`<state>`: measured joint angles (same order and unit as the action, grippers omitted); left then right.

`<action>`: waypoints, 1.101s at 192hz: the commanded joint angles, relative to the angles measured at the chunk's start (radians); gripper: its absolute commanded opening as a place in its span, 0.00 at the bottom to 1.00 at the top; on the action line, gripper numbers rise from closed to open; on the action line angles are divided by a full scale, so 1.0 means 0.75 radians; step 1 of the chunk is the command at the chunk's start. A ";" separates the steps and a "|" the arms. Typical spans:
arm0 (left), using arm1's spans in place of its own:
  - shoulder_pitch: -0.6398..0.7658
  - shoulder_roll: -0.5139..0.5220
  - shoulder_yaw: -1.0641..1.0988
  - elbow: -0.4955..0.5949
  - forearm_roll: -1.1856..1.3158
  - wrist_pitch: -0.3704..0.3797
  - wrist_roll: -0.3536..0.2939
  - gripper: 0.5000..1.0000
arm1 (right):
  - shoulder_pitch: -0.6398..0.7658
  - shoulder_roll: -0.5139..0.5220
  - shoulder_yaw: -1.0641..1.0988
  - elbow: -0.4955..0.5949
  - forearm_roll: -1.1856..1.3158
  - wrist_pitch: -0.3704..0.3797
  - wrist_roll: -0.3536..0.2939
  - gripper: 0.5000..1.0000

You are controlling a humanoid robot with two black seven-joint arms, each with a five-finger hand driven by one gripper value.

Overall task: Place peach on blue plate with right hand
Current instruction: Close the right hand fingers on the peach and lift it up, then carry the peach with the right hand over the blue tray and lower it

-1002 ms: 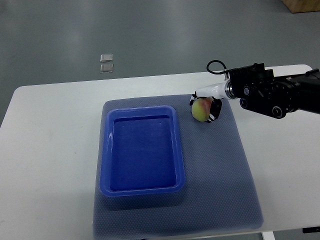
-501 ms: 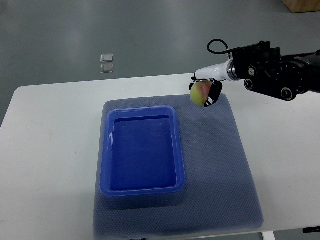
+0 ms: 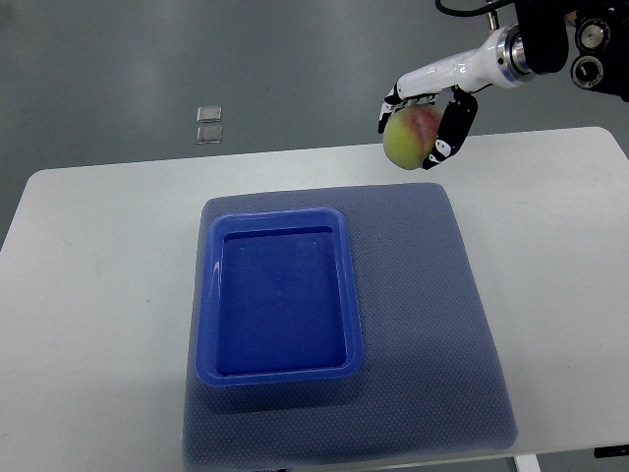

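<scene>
- Peach (image 3: pixel 411 137), yellow-green with a red blush, is grasped by the curled fingers (image 3: pixel 452 126) of the right hand (image 3: pixel 428 110), raised over the far edge of the white table (image 3: pixel 98 295).
- Blue plate (image 3: pixel 278 295) is seen on a grey mat (image 3: pixel 432 324); grey floor (image 3: pixel 246 59) lies beyond.
- Right arm is cut off by the frame's top-right corner.

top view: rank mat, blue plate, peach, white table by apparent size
1. white table
2. mat
3. blue plate
4. peach, smallest by far, though it is lifted in the right hand, nearer the camera, so it looks a bit bigger than it is.
</scene>
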<state>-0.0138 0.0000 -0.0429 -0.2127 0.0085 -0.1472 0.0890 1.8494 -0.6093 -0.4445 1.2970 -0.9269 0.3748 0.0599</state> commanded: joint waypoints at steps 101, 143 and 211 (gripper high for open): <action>0.000 0.000 0.000 0.001 -0.001 0.000 0.002 1.00 | -0.155 0.753 0.014 -0.357 0.223 -0.199 -0.002 0.00; 0.000 0.000 0.000 0.001 -0.001 0.000 0.002 1.00 | -0.353 0.812 0.016 -0.482 0.207 -0.201 -0.002 0.00; 0.000 0.000 0.002 0.001 -0.001 0.000 0.002 1.00 | -0.535 0.812 0.032 -0.551 0.197 -0.258 0.004 0.00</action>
<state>-0.0136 0.0000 -0.0415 -0.2116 0.0075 -0.1472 0.0906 1.4783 0.0001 -0.4239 0.8970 -0.7781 0.1866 0.0623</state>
